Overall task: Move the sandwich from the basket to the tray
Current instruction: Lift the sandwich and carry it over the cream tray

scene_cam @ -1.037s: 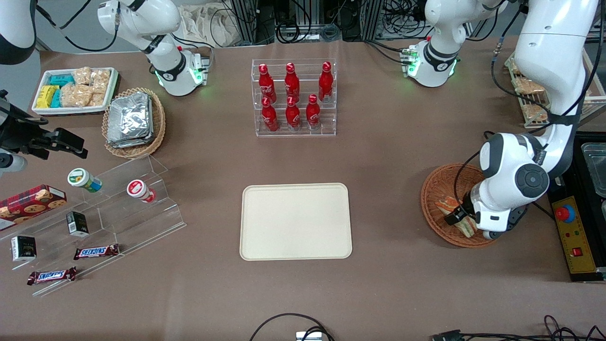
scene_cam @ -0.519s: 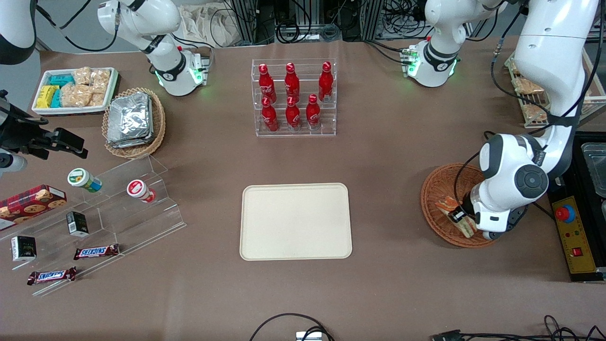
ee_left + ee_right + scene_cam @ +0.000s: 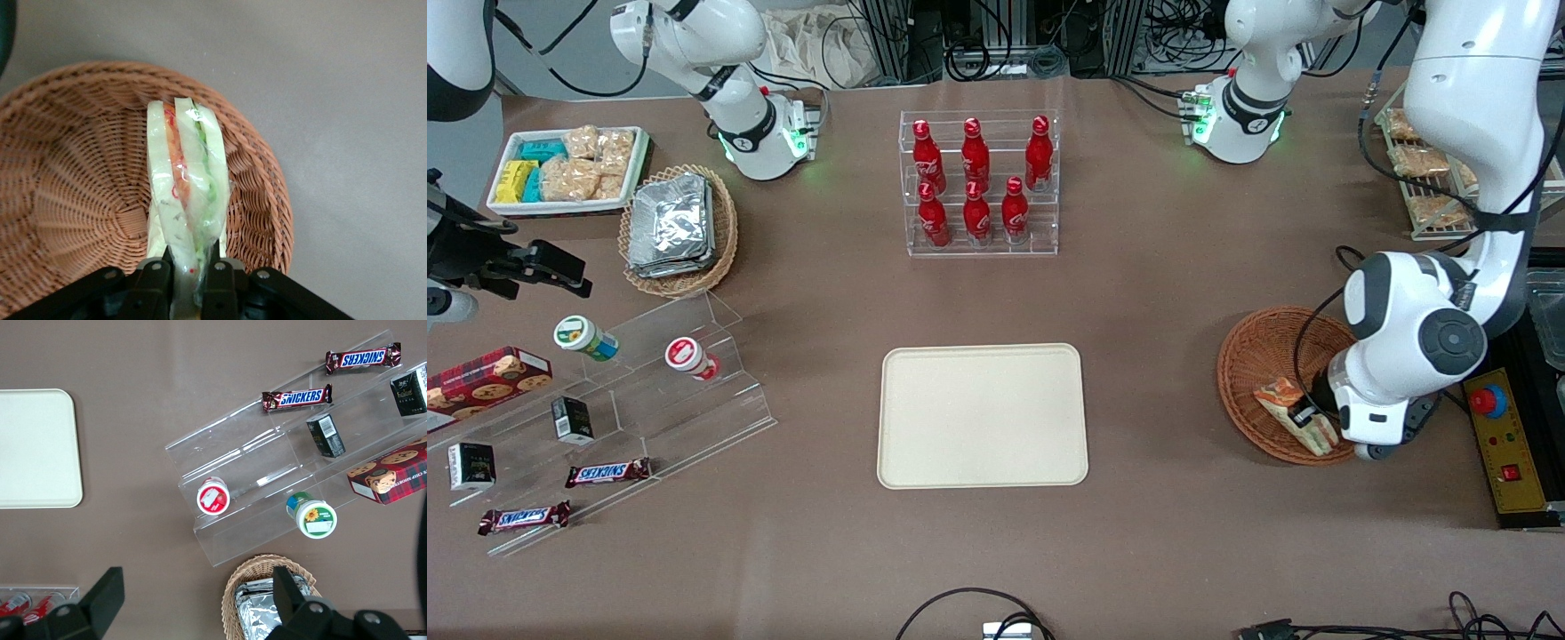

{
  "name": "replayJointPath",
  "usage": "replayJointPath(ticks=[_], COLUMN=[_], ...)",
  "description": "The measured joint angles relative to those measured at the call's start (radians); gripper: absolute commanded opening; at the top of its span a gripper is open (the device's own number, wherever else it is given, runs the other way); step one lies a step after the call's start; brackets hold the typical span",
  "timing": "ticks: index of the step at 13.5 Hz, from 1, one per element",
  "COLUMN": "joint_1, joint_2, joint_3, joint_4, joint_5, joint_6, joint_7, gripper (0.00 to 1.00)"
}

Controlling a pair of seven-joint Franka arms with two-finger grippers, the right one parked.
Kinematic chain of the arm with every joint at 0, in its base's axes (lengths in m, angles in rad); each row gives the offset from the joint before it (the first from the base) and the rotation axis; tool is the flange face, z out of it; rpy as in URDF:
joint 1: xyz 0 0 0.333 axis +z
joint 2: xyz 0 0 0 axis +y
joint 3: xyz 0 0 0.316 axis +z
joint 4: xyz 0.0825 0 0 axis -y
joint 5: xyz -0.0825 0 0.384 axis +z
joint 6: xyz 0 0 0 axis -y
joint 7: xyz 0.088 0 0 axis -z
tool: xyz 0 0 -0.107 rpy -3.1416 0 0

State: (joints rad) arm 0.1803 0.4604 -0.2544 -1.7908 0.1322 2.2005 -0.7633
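The sandwich point(image 3: 1294, 413) is a clear-wrapped wedge of white bread with orange-red and green filling point(image 3: 188, 193). It stands on edge in the reddish-brown wicker basket point(image 3: 1249, 356), near the rim nearest the front camera; the basket also shows in the left wrist view point(image 3: 73, 193). My left gripper point(image 3: 1309, 416) is down in the basket and shut on the sandwich's lower end, one finger point(image 3: 155, 283) on each bread face. The cream tray point(image 3: 983, 415) lies flat and empty mid-table, toward the parked arm from the basket.
A clear rack of red bottles point(image 3: 978, 182) stands farther from the camera than the tray. A tan basket of foil packets point(image 3: 676, 227), a white snack tray point(image 3: 569, 169) and clear steps with snacks point(image 3: 623, 400) lie toward the parked arm's end. A control box point(image 3: 1503, 444) sits beside the basket.
My left gripper and wrist have shifted toward the working arm's end and nearer the camera, and the gripper has shut on the sandwich inside the basket.
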Motion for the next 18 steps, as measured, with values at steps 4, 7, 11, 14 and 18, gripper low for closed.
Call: replayJointPath(ticks=[4,7,11,14,18], joint_1=[0.002,0.001,-0.029,-0.152,-0.273], joint_2=[-0.003,-0.003,0.021,0.115,0.216], joint_3=[0.000,-0.002,-0.015,-0.019,-0.026], joint_4=[0.128,0.193,0.293,0.410,0.528], joint_5=[0.001,0.001,0.000,-0.001,-0.009], joint_6=[-0.175,-0.216,-0.314,-0.346,-0.339], joint_7=[0.134,0.236,0.308,0.300,0.268], gripper=[0.19,0.18,0.19,0.18,0.19])
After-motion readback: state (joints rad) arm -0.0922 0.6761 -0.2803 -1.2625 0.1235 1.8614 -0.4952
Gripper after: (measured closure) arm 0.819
